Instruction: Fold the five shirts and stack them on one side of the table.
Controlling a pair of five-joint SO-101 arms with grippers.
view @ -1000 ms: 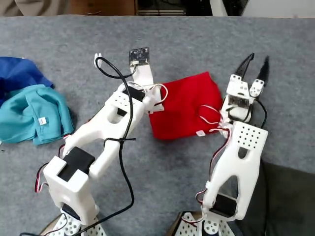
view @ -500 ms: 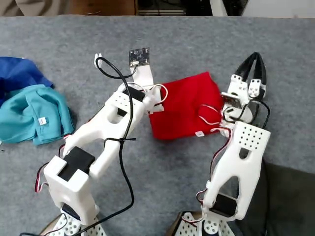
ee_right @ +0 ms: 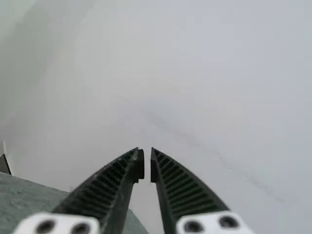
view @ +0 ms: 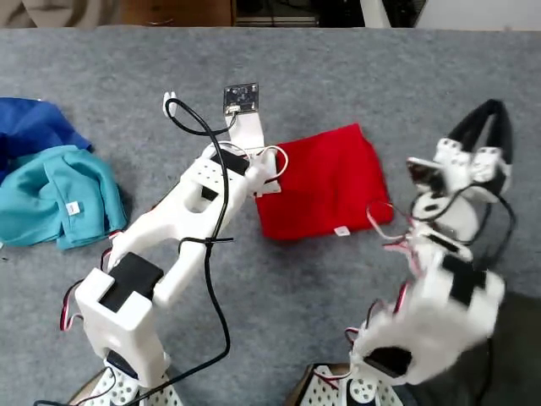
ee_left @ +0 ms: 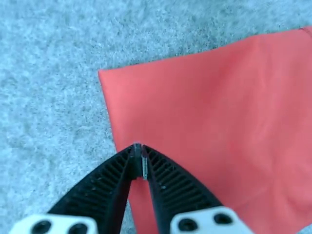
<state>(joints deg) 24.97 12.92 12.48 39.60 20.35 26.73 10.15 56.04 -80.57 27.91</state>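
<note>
A folded red shirt (view: 325, 182) lies flat in the middle of the grey table (view: 380, 76). My left gripper (ee_left: 139, 150) is shut, its tips resting at the near left edge of the red shirt (ee_left: 219, 112); I cannot tell if cloth is pinched between them. The left arm (view: 199, 203) stretches over the table to that edge. To the right of the shirt my right gripper (view: 489, 106) is lifted off the table and tilted upward. Its fingers are shut with nothing between them, and from the wrist the right gripper (ee_right: 146, 157) stands against a pale blank background.
A crumpled teal shirt (view: 55, 194) and a blue shirt (view: 30, 123) lie at the left edge of the table. A dark cloth (view: 499, 338) sits at the near right corner beside the right arm's base.
The right gripper has shut, lifted and swung right, away from the red shirt's right edge. The left arm and the shirts have stayed put.
</note>
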